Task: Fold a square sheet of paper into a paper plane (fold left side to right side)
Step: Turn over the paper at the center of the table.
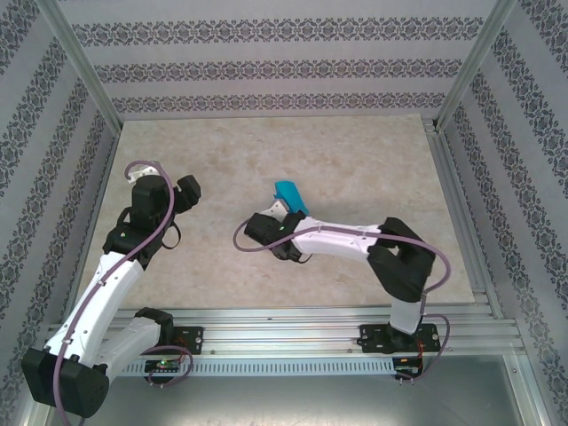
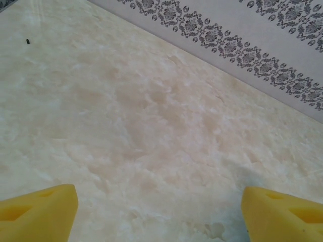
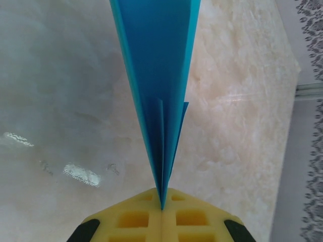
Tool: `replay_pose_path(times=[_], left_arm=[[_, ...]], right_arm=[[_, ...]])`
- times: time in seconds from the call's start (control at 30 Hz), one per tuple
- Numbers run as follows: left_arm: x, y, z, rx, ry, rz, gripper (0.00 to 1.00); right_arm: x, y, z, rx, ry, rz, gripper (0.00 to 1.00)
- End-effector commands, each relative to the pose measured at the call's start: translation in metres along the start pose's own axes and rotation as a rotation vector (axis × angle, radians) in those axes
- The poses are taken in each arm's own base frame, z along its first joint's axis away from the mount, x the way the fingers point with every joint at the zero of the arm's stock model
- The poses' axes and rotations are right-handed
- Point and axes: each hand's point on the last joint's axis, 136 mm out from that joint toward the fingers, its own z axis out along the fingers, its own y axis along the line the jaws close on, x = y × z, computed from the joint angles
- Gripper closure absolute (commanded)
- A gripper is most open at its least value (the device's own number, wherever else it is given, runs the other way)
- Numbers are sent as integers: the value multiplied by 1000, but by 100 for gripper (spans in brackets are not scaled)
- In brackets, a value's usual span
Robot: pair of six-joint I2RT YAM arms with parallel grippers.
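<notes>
- R gripper point(image 3: 161, 207): pads squeezed tight on paper plane point(image 3: 157, 65), narrow end pinched; plane approx mid tabletop point(image 1: 355, 151).
- L gripper point(image 2: 159, 214): fingers wide apart, holding nothing, nr tabletop's left edge.

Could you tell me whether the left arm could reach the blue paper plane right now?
Probably yes: only bare table lies between the open left gripper and the paper plane, though the right gripper clamps it.

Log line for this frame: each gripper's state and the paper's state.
left gripper: open, empty, over table | right gripper: shut on paper plane at its narrow tip | paper plane: folded, blue
</notes>
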Motion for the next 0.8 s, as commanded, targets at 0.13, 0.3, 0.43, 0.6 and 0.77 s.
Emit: replay_pose_path(times=[0.13, 0.3, 0.43, 0.6, 0.77], left_arm=[[0, 15, 1, -55, -9, 12, 14], [13, 10, 9, -15, 42, 26, 15], [37, -14, 23, 137, 139, 39, 16], [83, -61, 40, 430, 325, -25, 20], [129, -104, 52, 593, 474, -53, 19]], right_arm=[[2, 20, 7, 104, 43, -174, 91], [-1, 46, -11, -78, -12, -154, 64], [-4, 44, -45, -245, -113, -64, 45], [-9, 0, -75, -350, -227, 133, 33], [-18, -49, -81, -500, -358, 454, 23]])
